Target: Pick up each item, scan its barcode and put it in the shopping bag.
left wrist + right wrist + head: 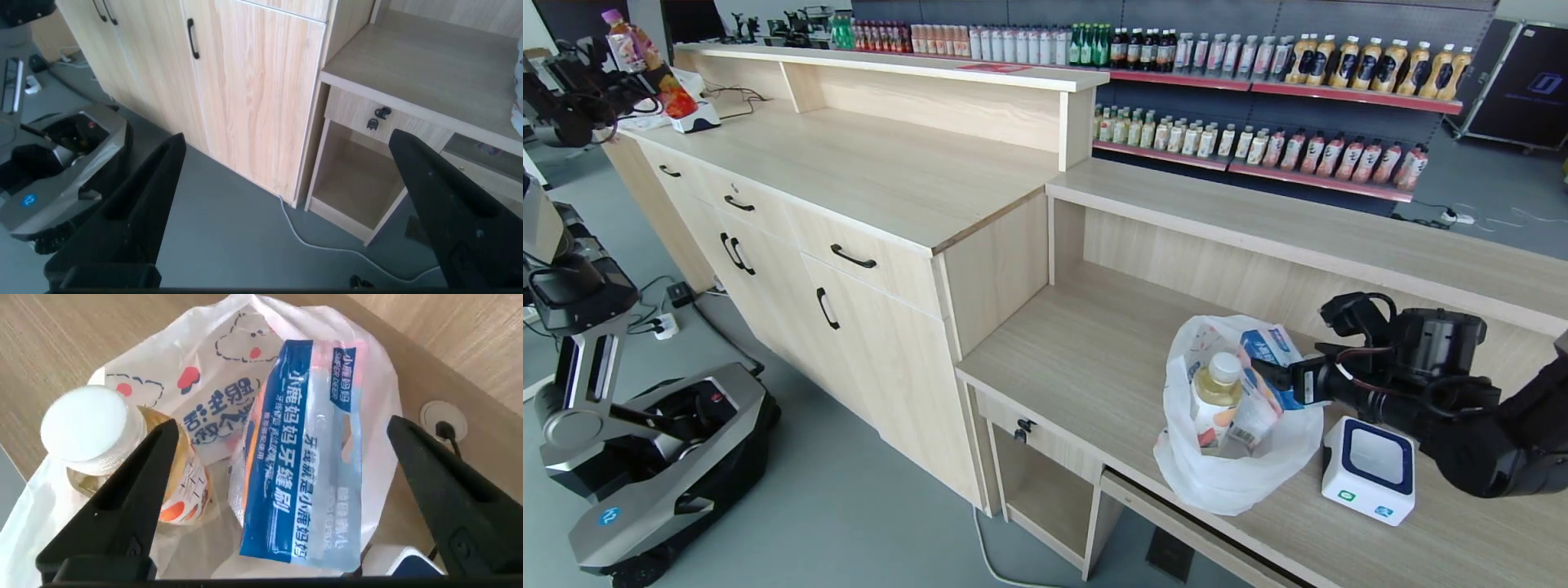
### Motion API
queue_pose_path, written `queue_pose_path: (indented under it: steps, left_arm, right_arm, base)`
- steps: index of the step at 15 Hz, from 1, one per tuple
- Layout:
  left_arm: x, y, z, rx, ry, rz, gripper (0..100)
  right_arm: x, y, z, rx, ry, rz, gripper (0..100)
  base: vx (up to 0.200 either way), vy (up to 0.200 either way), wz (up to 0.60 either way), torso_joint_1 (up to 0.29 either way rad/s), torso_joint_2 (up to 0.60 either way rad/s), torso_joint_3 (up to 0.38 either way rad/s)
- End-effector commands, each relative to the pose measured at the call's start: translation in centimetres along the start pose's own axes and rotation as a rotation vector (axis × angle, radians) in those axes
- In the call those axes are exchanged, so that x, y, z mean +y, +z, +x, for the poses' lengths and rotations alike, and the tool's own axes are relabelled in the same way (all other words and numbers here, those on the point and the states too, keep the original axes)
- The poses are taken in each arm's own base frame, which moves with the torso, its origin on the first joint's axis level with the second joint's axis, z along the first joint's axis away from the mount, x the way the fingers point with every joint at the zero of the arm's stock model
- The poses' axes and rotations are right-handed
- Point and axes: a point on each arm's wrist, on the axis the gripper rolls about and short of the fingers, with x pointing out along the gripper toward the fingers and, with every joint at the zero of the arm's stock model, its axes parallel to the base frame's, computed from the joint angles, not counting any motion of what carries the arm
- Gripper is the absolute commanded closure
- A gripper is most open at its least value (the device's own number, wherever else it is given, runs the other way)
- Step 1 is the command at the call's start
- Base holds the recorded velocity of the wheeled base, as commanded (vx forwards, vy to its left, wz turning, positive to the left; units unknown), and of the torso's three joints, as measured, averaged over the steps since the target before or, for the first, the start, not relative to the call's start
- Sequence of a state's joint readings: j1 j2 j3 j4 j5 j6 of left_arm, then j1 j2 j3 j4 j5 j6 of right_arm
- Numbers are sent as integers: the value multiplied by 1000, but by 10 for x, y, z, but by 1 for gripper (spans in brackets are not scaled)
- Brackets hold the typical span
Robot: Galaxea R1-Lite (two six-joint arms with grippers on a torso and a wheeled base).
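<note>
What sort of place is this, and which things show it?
Likely a shop checkout: shelves of bottled drinks behind a wooden counter carrying a barcode scanner and a filled shopping bag.

My head camera sits high and looks forward and down across the low counter [1086, 351]. From some way off it takes in the cabinet [890, 359] and the whole shopping bag [1225, 482]. My right wrist camera hangs close above that bag [245, 327], looking down into its mouth. My left wrist camera faces the cabinet doors [261, 90] and floor [245, 229], sharing the drawer lock [376, 118] with the head view.
</note>
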State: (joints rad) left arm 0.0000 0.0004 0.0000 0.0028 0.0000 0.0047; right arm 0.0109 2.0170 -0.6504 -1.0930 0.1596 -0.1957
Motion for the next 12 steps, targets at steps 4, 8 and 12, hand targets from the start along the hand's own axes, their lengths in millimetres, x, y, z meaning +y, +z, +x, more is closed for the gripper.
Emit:
queue_pose_path:
  steps: [4, 8, 12]
  left_arm:
    - [0, 0, 0, 0, 0, 0, 0]
    - [0, 0, 0, 0, 0, 0, 0]
    - [0, 0, 0, 0, 0, 0, 0]
  right_arm:
    - [-8, 41, -44, -132, -57, -108, 0]
    - [-20, 62, -104, -186, -204, -309, 0]
    - [-24, 92, -149, -220, -258, -296, 0]
  base:
    - [0, 0, 0, 0, 0, 0]
    - [0, 0, -300, -2, 2, 2]
    - [0, 0, -600, 5, 2, 2]
